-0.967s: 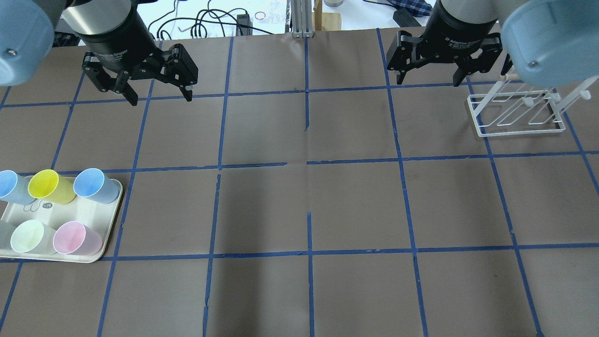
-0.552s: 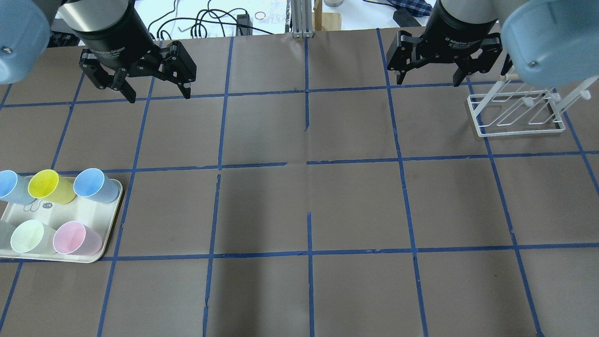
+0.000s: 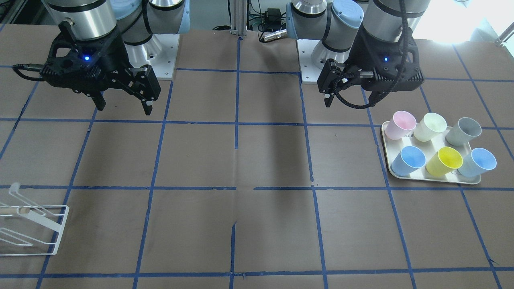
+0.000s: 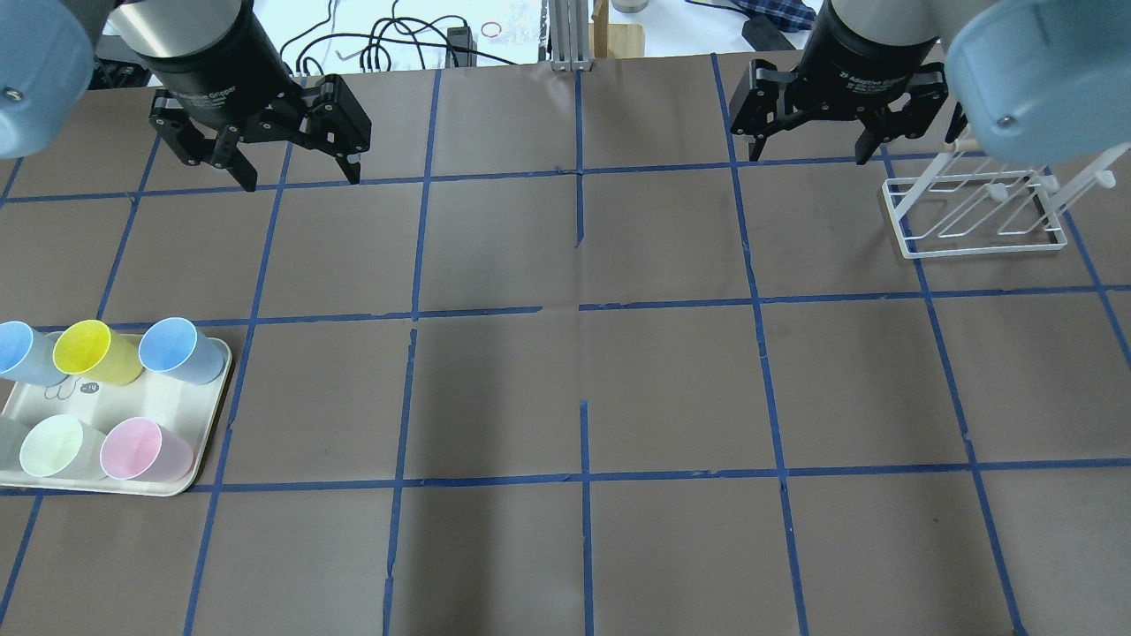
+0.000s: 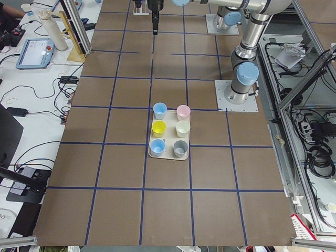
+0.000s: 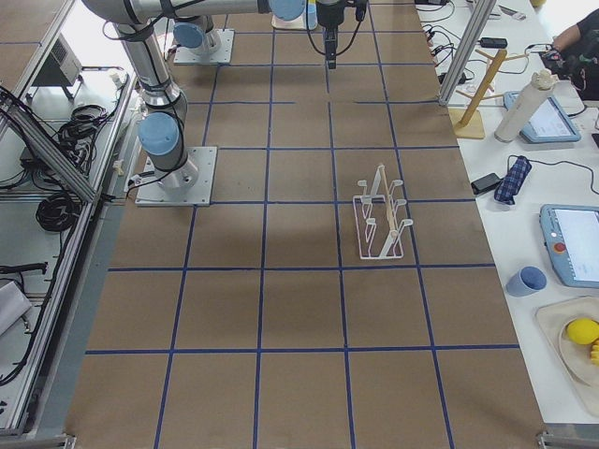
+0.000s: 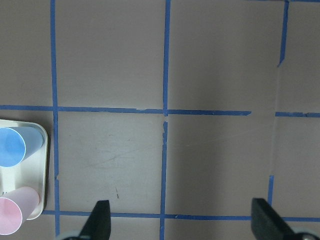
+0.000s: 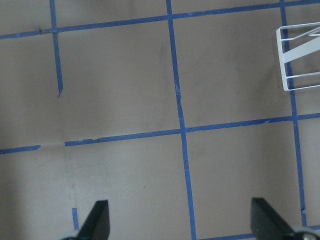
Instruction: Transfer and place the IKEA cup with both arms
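Note:
The IKEA cup (image 4: 181,349) is pale blue and stands upright at the inner far corner of a cream tray (image 4: 208,424), beside the yellow cup (image 4: 95,352). It also shows in the front view (image 3: 408,159), the left wrist view (image 7: 17,146) and the exterior left view (image 5: 159,110). My left gripper (image 4: 302,184) is open and empty, high above the table, well beyond the tray. It also shows in the left wrist view (image 7: 182,222). My right gripper (image 4: 808,159) is open and empty near the far right, next to a white wire rack (image 4: 972,212).
The tray also holds a paler sky-blue cup (image 4: 22,352), a pink cup (image 4: 141,449), a pale green cup (image 4: 57,446) and a grey cup (image 3: 464,131). Blue tape lines grid the brown table. Cables and clutter lie past the far edge.
My left gripper has barely moved. The right gripper and the cups have not moved.

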Controlling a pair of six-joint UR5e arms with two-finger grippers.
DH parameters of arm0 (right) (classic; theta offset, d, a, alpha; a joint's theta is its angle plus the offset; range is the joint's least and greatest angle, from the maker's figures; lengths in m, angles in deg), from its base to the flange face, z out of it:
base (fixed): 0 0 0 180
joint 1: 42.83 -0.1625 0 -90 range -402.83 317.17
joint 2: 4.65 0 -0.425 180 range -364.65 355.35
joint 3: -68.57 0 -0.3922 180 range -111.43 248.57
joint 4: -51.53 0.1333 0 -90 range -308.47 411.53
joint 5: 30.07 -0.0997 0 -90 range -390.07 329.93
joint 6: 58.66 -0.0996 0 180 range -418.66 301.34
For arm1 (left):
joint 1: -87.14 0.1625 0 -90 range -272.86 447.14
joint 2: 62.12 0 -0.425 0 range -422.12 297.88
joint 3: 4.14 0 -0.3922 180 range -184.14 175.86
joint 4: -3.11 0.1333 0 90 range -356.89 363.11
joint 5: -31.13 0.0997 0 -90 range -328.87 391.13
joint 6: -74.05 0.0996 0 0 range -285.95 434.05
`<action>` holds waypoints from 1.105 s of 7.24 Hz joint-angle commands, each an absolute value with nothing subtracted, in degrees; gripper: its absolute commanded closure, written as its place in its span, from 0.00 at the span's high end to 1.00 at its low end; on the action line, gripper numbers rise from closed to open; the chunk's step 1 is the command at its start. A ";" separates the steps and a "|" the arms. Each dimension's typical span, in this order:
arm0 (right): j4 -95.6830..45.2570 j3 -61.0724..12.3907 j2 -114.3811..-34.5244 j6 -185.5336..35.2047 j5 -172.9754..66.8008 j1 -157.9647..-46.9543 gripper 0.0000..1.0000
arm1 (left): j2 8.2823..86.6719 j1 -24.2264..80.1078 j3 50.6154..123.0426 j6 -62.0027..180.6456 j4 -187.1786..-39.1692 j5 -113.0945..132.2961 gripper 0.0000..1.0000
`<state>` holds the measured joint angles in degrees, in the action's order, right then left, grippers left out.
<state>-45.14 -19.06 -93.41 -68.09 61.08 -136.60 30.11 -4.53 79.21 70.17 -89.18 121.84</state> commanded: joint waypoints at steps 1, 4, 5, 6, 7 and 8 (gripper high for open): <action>-44.97 -18.97 -93.41 -67.89 61.08 -136.61 1.00 | 30.17 -4.53 79.27 70.18 -89.09 121.75 1.00; -44.88 -19.06 -93.41 -67.81 60.90 -136.52 1.00 | 30.08 -4.27 78.83 70.53 -89.09 121.75 1.00; -44.88 -19.06 -93.41 -67.80 60.99 -136.52 1.00 | 29.91 -4.36 78.65 70.62 -89.09 121.92 1.00; -44.80 -19.06 -93.41 -67.80 60.99 -136.52 1.00 | 29.90 -4.27 78.65 70.62 -89.09 121.75 1.00; -44.79 -19.06 -93.41 -67.80 60.99 -136.52 1.00 | 29.90 -4.44 79.00 70.62 -89.09 121.92 1.00; -44.79 -19.06 -93.33 -67.89 60.99 -136.52 1.00 | 29.82 -4.45 79.09 70.62 -89.09 121.92 1.00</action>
<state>-44.81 -19.06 -93.40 -67.82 60.99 -136.52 29.88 -4.39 78.91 70.62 -89.09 121.88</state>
